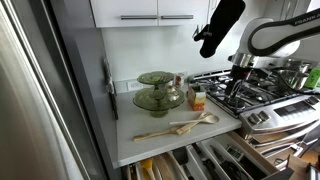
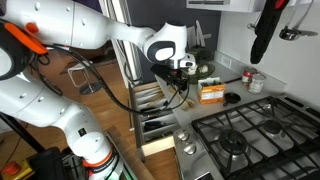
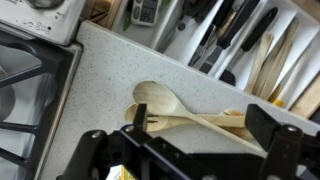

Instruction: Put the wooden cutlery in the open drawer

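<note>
Speckled pale countertop (image 3: pixel 100 70) adjoins gas stove (image 1: pixel 265 95). Wooden cutlery (image 3: pixel 185 115) lies on the countertop, open drawer (image 3: pixel 220 35) below its edge. Gripper (image 3: pixel 185 140) above the countertop, jaws wide, empty.

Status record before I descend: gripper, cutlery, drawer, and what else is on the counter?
gripper: jaws open, holding nothing, above the counter
cutlery: lying on the counter near its front edge, seen between the jaws in the wrist view, spoon bowl toward the stove
drawer: open, narrow compartments holding utensils
task state: cutlery not yet in drawer
nearby: green dishes and carton at the back of the counter
</note>
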Controlling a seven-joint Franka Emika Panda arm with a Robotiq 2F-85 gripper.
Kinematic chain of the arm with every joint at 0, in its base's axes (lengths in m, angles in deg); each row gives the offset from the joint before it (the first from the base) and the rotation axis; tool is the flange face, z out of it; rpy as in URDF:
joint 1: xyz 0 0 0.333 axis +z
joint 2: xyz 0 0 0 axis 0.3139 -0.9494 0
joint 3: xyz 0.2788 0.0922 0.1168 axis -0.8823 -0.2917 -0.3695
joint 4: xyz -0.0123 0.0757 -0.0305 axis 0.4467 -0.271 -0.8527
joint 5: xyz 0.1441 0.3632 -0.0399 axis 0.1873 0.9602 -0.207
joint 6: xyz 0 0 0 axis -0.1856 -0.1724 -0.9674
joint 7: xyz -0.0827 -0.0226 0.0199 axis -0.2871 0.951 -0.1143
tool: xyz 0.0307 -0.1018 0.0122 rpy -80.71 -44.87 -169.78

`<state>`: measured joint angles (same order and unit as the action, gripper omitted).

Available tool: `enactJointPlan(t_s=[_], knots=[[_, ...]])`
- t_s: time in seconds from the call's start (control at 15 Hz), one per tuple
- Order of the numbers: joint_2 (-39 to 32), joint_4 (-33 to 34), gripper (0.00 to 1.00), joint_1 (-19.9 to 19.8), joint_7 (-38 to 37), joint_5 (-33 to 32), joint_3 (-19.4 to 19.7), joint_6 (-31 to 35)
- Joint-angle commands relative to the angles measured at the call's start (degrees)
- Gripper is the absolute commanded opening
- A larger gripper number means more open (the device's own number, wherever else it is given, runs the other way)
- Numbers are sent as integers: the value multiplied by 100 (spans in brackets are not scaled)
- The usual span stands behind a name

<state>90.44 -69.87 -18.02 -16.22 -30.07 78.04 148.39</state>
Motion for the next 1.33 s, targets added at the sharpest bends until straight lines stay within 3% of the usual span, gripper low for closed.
enactJointPlan(t_s=[0.0,0.13,0.2,0.6,1.27], knots=[[-426,-52,100,-125,-1117,308,-380,659],[-653,-46,100,-183,-1945,145,-647,985],[-442,-12,100,-133,-1338,178,-494,709],[-514,34,100,-165,-1415,163,-564,769],[-1600,444,100,-266,-4730,222,-1184,1325]])
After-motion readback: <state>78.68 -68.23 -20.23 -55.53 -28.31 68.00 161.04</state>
